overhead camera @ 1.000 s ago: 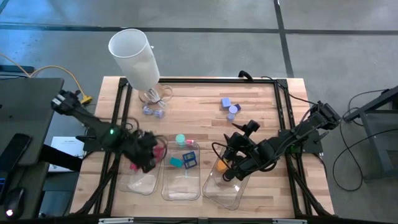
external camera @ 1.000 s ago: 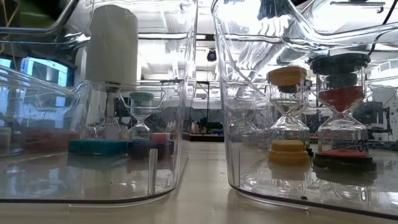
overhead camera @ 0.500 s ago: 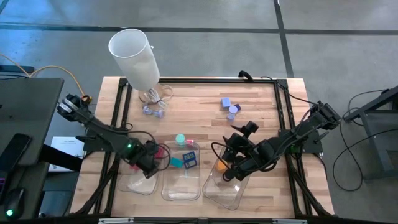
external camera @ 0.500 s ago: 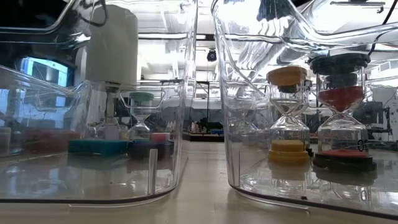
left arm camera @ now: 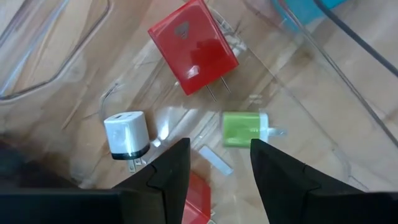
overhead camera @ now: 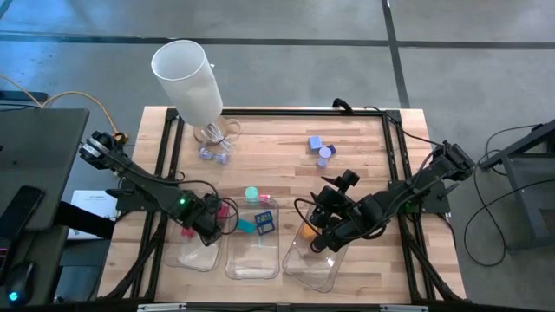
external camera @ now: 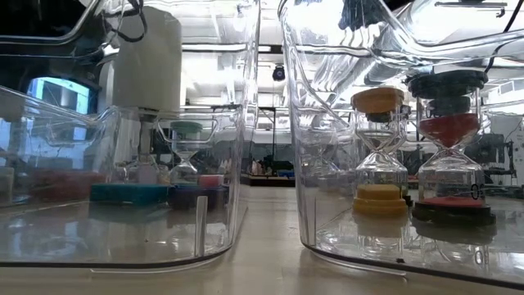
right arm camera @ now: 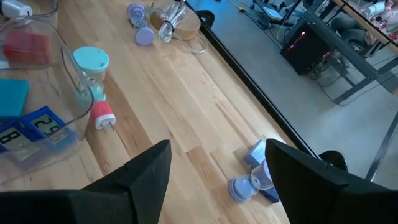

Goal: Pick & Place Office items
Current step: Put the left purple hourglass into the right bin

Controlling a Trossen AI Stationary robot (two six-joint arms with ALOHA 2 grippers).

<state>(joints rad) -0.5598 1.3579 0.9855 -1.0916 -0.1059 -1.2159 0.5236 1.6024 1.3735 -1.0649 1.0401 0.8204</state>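
Note:
My left gripper (overhead camera: 211, 227) (left arm camera: 221, 177) points down, open, over the left clear tray (overhead camera: 195, 256). Below it on the tray floor lie a red plug cube (left arm camera: 193, 46), a green one (left arm camera: 244, 129) and a white one (left arm camera: 126, 134); another red piece (left arm camera: 198, 194) shows beside one finger, and whether it touches I cannot tell. My right gripper (overhead camera: 325, 232) (right arm camera: 214, 186) hangs open above the right tray (overhead camera: 314, 270), which holds an orange-capped hourglass (external camera: 378, 152) and a black-capped one (external camera: 449, 147), both upright. A teal-capped hourglass (right arm camera: 90, 68) stands on the wood.
The middle tray (overhead camera: 253, 262) holds a teal block (overhead camera: 245, 227) and blue blocks (right arm camera: 31, 134). A tall white cylinder (overhead camera: 186, 74) stands at the far left, with a small purple hourglass (overhead camera: 215, 156) near it. Purple and blue pieces (overhead camera: 319, 149) lie on the far wood. A black frame rims the table.
My left gripper has come down toward the left tray and turned a little at the wrist. My right arm has kept still.

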